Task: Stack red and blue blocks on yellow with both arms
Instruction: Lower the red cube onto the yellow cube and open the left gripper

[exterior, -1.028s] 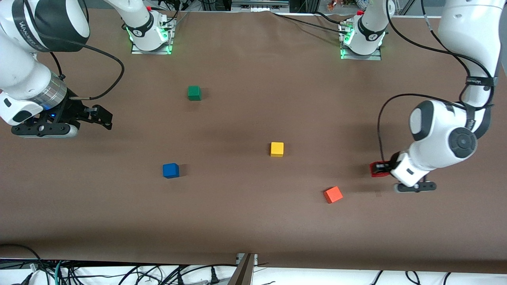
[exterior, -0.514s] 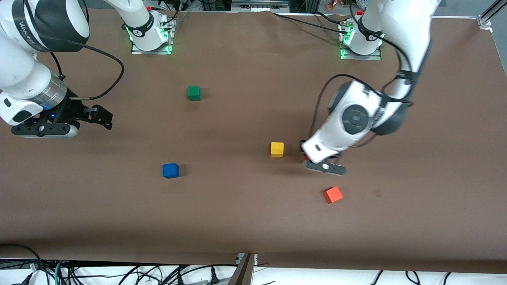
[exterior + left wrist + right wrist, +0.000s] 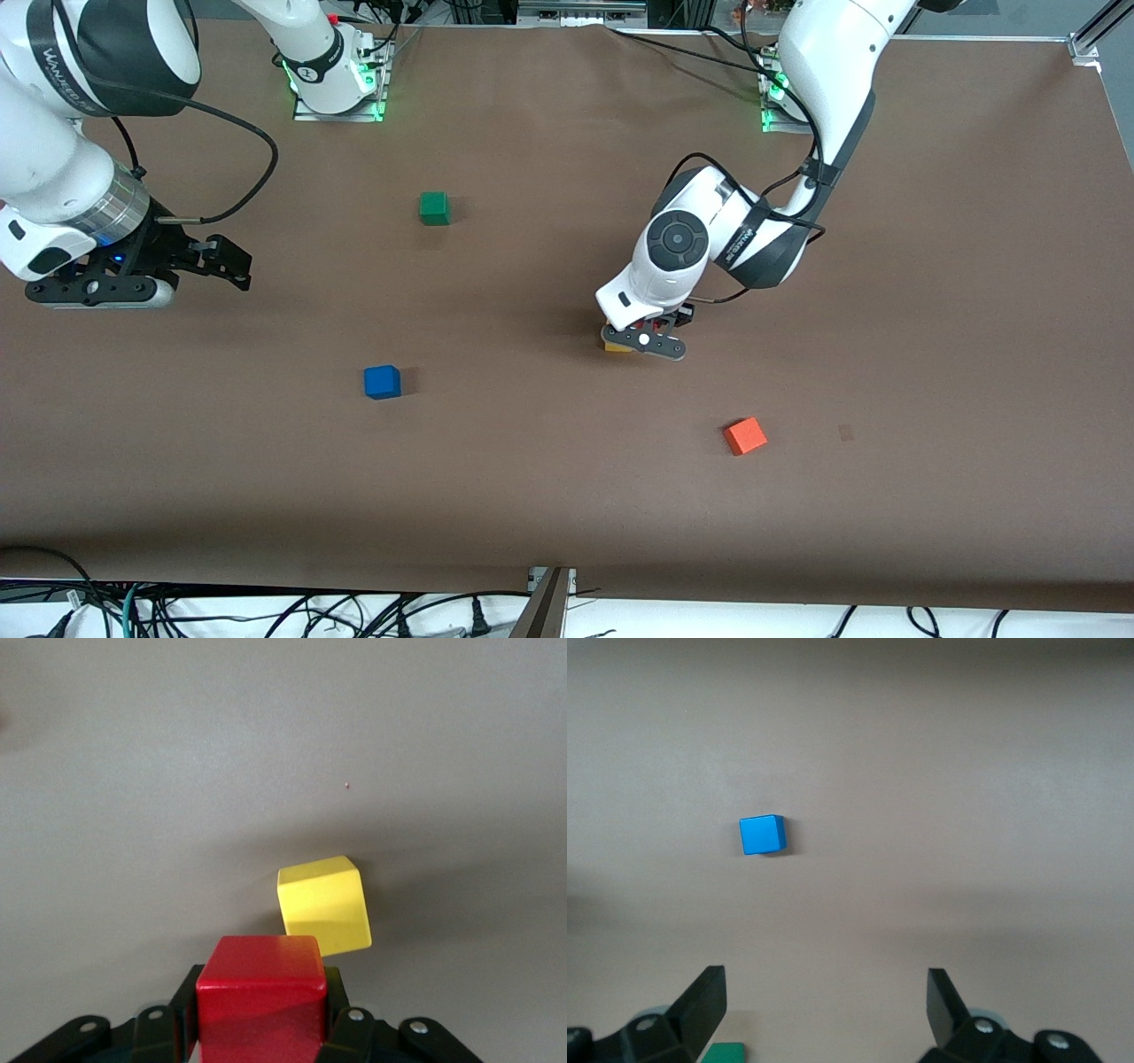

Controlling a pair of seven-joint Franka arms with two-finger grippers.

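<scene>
My left gripper (image 3: 645,335) is shut on the deep red cube (image 3: 261,997) and holds it just above the table, over the yellow cube (image 3: 323,906). In the left wrist view the red cube sits a little off to one side of the yellow one, not touching it. In the front view my hand hides most of the yellow cube (image 3: 617,347). The blue cube (image 3: 382,382) lies alone toward the right arm's end and also shows in the right wrist view (image 3: 762,835). My right gripper (image 3: 232,268) is open and empty, and that arm waits above the table at its own end.
A green cube (image 3: 434,208) lies nearer the robot bases than the blue one; its corner shows in the right wrist view (image 3: 725,1052). An orange cube (image 3: 745,436) lies nearer the front camera than the yellow cube, toward the left arm's end. Brown table cover (image 3: 532,496).
My left arm has swung from its end of the table to the middle, carrying the red cube until it is over the yellow cube. The right arm has not moved.
</scene>
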